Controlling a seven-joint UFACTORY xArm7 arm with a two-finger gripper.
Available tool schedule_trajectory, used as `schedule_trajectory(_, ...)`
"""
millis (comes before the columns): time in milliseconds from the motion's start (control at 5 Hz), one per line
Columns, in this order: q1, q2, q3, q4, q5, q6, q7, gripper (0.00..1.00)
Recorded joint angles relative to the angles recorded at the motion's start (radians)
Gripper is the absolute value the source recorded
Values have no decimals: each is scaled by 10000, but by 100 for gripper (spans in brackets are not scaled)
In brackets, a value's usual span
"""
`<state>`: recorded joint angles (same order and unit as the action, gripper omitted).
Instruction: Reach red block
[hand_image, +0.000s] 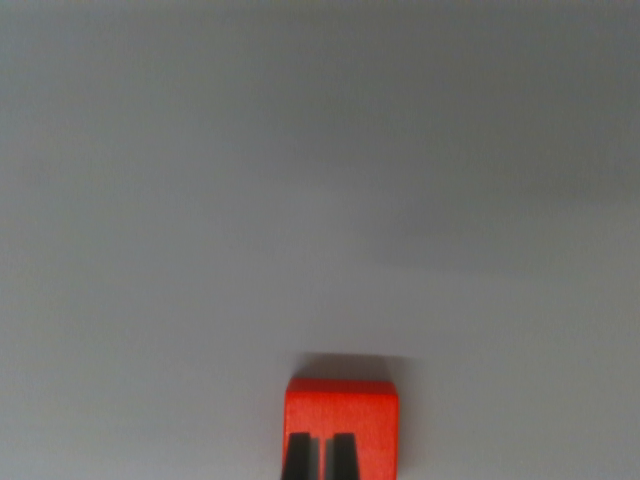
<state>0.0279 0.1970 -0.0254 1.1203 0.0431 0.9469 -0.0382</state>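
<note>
1. The claw (320, 458) hangs directly over the red block (343, 410) at the near edge of the wrist view, its two dark fingertips almost together, apparently closed and gripping nothing.
2. Descending further risks the tips striking the block's top and shoving it.
3. The block is bright red, square-edged and blurred, alone on the plain grey desk (300, 180).

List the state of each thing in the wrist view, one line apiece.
red block: resting flat on the grey surface, at the bottom edge of the wrist view.
gripper: dark fingertips close together with a thin gap, over the block's near face.
grey surface: bare.
</note>
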Motion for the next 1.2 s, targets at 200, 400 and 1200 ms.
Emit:
schedule_trajectory(200, -9, 116, -8, -301, 10, -412, -4, 0)
schedule_trajectory(400, -9, 116, -8, -301, 10, -412, -4, 0)
schedule_trajectory(1200, -26, 338, -23, -877, 29, -1200, -11, 0)
